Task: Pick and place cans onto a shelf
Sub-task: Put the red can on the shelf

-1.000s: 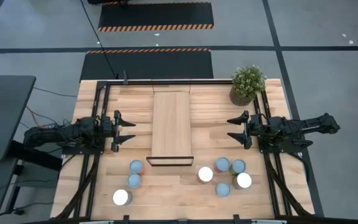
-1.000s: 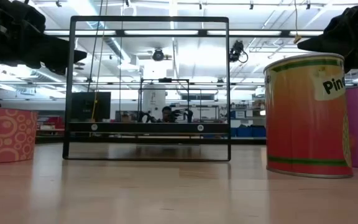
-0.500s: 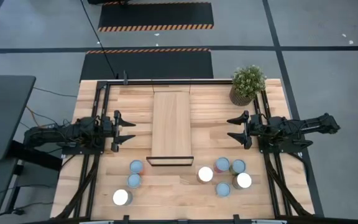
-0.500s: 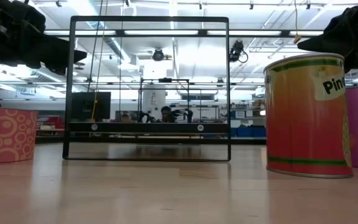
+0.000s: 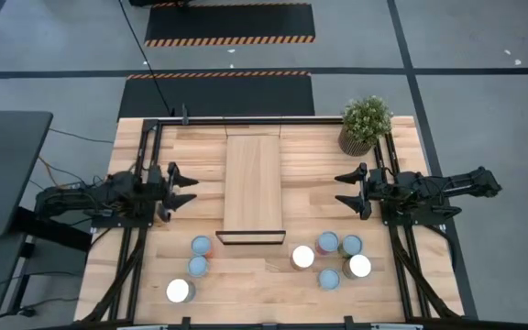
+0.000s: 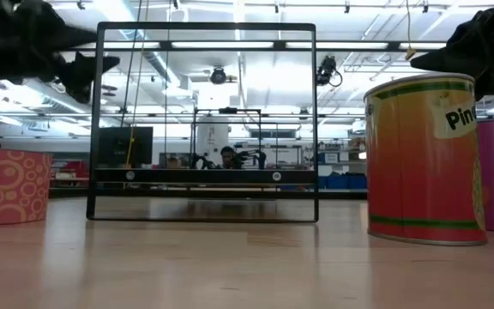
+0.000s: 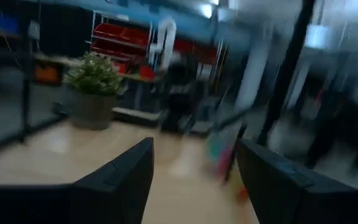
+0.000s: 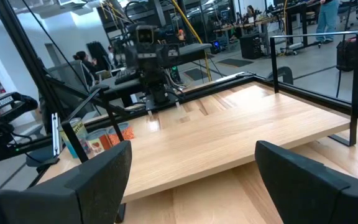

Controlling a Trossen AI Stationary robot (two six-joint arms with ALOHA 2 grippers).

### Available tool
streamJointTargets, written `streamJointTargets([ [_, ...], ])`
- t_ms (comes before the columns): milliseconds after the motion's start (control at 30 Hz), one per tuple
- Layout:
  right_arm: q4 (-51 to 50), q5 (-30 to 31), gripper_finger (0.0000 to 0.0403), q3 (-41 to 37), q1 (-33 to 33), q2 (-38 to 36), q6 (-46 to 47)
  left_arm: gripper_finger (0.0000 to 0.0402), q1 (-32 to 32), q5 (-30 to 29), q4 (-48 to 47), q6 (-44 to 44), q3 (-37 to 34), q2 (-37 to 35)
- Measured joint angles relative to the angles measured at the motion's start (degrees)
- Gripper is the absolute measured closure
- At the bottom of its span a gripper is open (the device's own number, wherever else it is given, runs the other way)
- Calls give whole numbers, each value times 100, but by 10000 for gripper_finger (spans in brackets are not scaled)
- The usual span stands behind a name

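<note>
The right arm just hangs above the table while the left rises and turns, left gripper [image 5: 183,189] and right gripper [image 5: 347,190] each spread open, holding nothing, either side of the shelf [image 5: 253,188]. All eight cans [image 5: 302,257] sit on the tabletop near its front edge.

A potted green plant [image 5: 366,125] stands at the tabletop's [image 5: 310,156] far corner.
</note>
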Motion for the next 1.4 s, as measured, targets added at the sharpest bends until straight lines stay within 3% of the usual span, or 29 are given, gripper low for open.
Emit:
streamJointTargets([
  [100, 0, 1, 54, 0, 2, 1, 0, 168, 0, 0, 314, -1188, 2, 0],
  [367, 0, 2, 54, 0, 2, 1, 0, 168, 0, -195, 383, -888, 2, 0],
  [500, 0, 2, 54, 0, 1, 2, 0, 168, -2, -257, 1079, -2079, 2, -4],
  [767, 17, 193, 54, 0, 0, 2, 0, 168, -2, -389, 2187, -3315, 18, 4],
  [900, 482, 656, 54, -2, -4, 2, 157, 168, -4, -516, 2226, -3111, 432, 106],
  [1033, 1515, 695, 54, -2, -23, 17, 1329, 168, 0, -697, 2226, -2435, 1010, 520],
  [1200, 2564, 473, 54, 37, -189, 64, 1293, 168, 0, -700, 2231, -1904, 1691, 1248],
  [1400, 2546, 294, 54, 578, -371, 224, 1016, 168, 0, -1264, 2226, -1787, 2409, 1936],
])
